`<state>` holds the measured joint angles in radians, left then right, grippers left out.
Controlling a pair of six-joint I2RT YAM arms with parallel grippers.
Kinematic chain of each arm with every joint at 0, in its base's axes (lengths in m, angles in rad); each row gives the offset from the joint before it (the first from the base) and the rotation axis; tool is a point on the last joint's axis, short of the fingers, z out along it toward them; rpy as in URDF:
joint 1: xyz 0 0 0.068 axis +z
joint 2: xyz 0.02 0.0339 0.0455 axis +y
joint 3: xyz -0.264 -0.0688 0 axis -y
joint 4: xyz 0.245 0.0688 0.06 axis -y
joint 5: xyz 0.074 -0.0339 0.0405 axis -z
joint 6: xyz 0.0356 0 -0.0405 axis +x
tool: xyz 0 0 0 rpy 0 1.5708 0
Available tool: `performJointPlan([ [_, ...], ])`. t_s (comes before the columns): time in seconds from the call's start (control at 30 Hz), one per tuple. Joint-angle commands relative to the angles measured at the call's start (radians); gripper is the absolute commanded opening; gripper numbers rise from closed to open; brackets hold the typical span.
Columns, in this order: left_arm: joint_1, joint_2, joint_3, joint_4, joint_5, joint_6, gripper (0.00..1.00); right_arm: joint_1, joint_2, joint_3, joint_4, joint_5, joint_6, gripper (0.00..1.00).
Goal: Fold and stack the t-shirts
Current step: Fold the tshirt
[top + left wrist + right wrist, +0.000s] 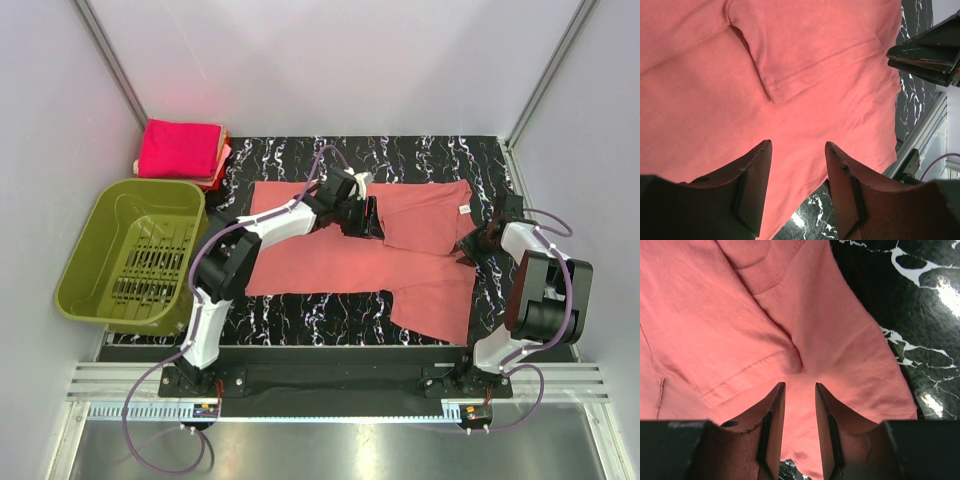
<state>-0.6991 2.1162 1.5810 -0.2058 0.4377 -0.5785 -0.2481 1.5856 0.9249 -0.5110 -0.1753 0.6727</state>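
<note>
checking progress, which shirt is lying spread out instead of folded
The salmon-coral shirt, spread out on the marbled mat; the magenta shirts lie folded in a stack at far left.

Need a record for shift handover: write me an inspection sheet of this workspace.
Surface: black marbled mat, mostly covered by cloth.
Job's things: salmon t-shirt spread across the mat, not yet folded into a rectangle; folded pink shirts stacked at the far left corner.
Clutter: olive-green basket left of the mat.
Grippers: left gripper over the shirt's middle, jaws apart; right gripper at the shirt's right end, jaws narrowly apart beside a pucker in the cloth.
Cables: purple cables loop along both arms and out from their bases.
Surroundings: pale walls on three sides; metal rail at the near edge.
</note>
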Motion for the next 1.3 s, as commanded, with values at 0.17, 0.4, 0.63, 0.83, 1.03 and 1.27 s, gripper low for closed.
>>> performJointPlan([
  [0.17, 0.0, 0.07, 0.063, 0.118, 0.004, -0.05, 0.51, 0.004, 0.007, -0.006, 0.083, 0.023, 0.014, 0.32],
  [0.4, 0.0, 0.108, 0.077, 0.124, -0.002, -0.064, 0.5, 0.006, 0.02, -0.004, 0.092, 0.019, 0.021, 0.3],
  [0.63, 0.0, 0.131, 0.089, 0.135, 0.006, -0.077, 0.5, 0.006, 0.048, -0.018, 0.115, 0.013, 0.024, 0.29],
  [0.83, -0.002, 0.148, 0.091, 0.146, 0.006, -0.086, 0.5, 0.007, 0.045, -0.032, 0.14, 0.016, 0.024, 0.29],
  [1.03, -0.003, 0.171, 0.103, 0.172, 0.026, -0.112, 0.48, 0.007, 0.033, -0.037, 0.161, -0.009, 0.016, 0.0],
  [1.27, -0.005, 0.195, 0.117, 0.187, 0.026, -0.139, 0.45, 0.013, -0.03, -0.041, 0.167, -0.041, 0.018, 0.0],
])
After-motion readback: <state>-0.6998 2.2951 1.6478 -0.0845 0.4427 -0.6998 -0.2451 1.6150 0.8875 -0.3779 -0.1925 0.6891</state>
